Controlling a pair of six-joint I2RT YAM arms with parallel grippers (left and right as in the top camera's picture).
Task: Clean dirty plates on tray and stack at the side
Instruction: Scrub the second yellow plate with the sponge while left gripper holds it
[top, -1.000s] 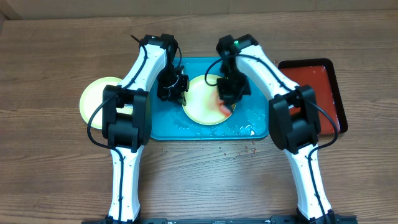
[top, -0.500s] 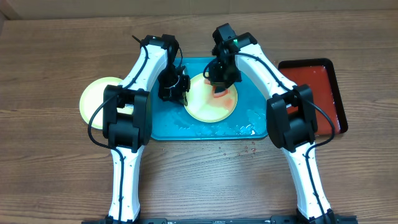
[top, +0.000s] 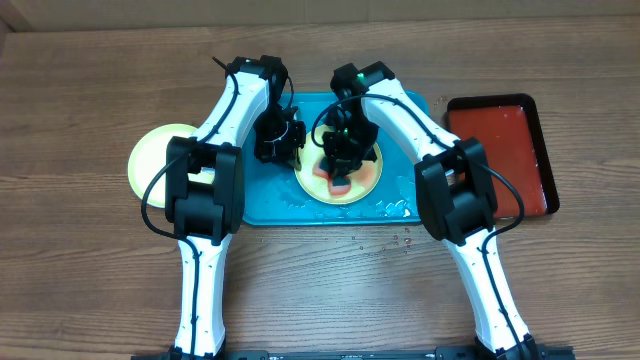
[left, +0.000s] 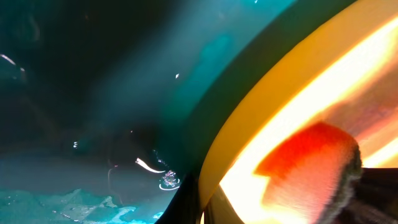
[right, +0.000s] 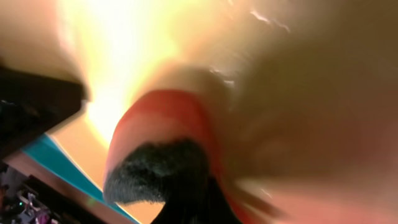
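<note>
A yellow-green plate (top: 365, 180) lies on the teal tray (top: 268, 202). My left gripper (top: 288, 150) is shut on the plate's left rim, which sits pinched between my fingers in the left wrist view (left: 208, 186). My right gripper (top: 340, 158) is shut on a red sponge (top: 336, 178) with a dark scrub face and presses it on the plate's middle. The sponge also shows in the left wrist view (left: 308, 171) and the right wrist view (right: 158, 162). A second yellow-green plate (top: 150, 160) lies on the table to the left of the tray. The pale blue-white plate is not in view.
A dark red, black-rimmed tray (top: 505, 150) stands on the table at the right. Water and foam lie on the teal tray's front part (top: 395, 208). Small drops (top: 400, 240) dot the wood in front of the tray.
My right gripper has moved the sponge leftward across the plate, from its right side to its middle. My left gripper has stayed on the rim.
</note>
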